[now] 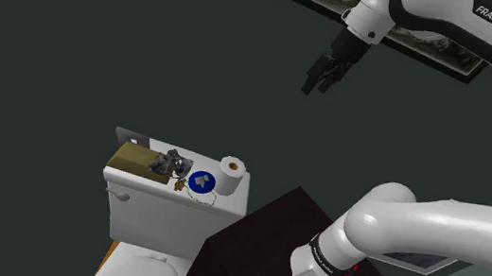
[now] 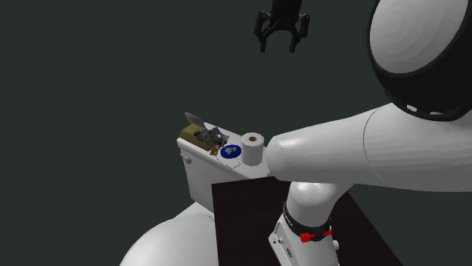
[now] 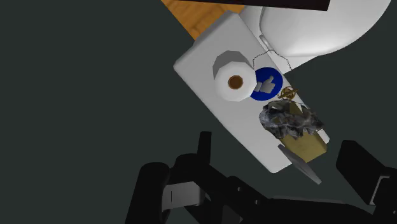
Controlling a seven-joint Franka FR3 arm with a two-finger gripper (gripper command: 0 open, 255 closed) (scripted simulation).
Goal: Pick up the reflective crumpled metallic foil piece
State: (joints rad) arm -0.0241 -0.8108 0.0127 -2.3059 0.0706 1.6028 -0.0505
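The crumpled grey foil piece (image 1: pixel 171 163) (image 2: pixel 208 137) (image 3: pixel 289 118) is being carried on the flat white lid of a toilet tank (image 1: pixel 227 200) (image 2: pixel 198 155) (image 3: pixel 203 57). It is being propped partly on an olive-brown block (image 1: pixel 132 157) (image 2: pixel 190 134) (image 3: pixel 305 145), which is lying toward one end of the lid. A thin grey flat piece (image 1: pixel 128 135) (image 2: pixel 194 119) (image 3: pixel 299 167) is being seen sticking up at a slant from that same end, just beyond the block.

On the foil's other side, a round blue disc with a white thumbs-up mark (image 1: pixel 201 182) (image 2: pixel 229 150) (image 3: pixel 266 84) is being shown lying flat, just beside the foil. A small gold chain (image 1: pixel 179 186) (image 3: pixel 287 93) is being seen between foil and disc, its fine links trailing round the disc's edge. Past the disc, a white toilet roll (image 1: pixel 233 169) (image 2: pixel 253 143) (image 3: pixel 232 79) is being kept upright near the lid's other end.

The tool (image 1: pixel 315 83) (image 2: pixel 278 44) (image 3: pixel 277 159) is being held high above the tank, well apart from the foil, with its two black fingers spread apart and nothing being clasped between them. In the wrist view, the foil is being framed ahead of the gap between the fingers.

The dark box stand (image 1: pixel 260 248) (image 2: pixel 249 219) is being seen just beside the tank. A framed picture (image 1: pixel 436 45) is being shown on the dark wall behind the arm.
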